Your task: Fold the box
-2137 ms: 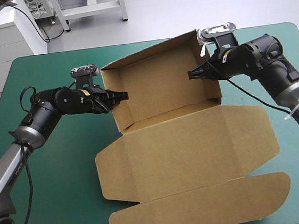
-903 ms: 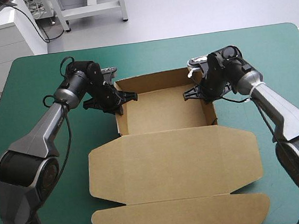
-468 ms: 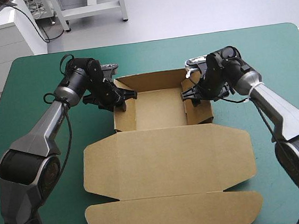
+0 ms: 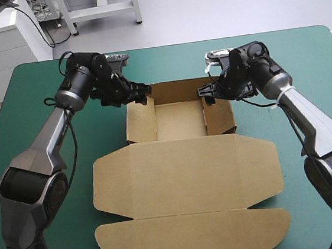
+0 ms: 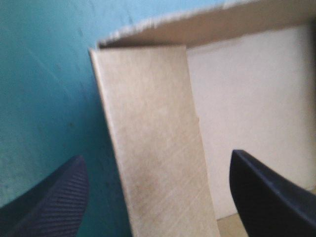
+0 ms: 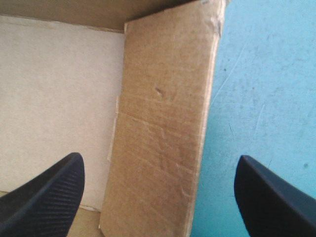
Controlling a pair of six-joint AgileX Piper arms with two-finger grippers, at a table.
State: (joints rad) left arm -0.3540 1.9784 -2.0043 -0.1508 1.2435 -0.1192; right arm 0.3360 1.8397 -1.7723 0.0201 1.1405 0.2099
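Though my high view hides it, wrist views show left fingers and right fingers spread, empty, straddling box walls.

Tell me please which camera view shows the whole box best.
The high view: the box appears whole there, a tray with raised walls and its lid lying flat. The left wrist view shows little beyond one side wall; the right wrist view, the opposite wall.
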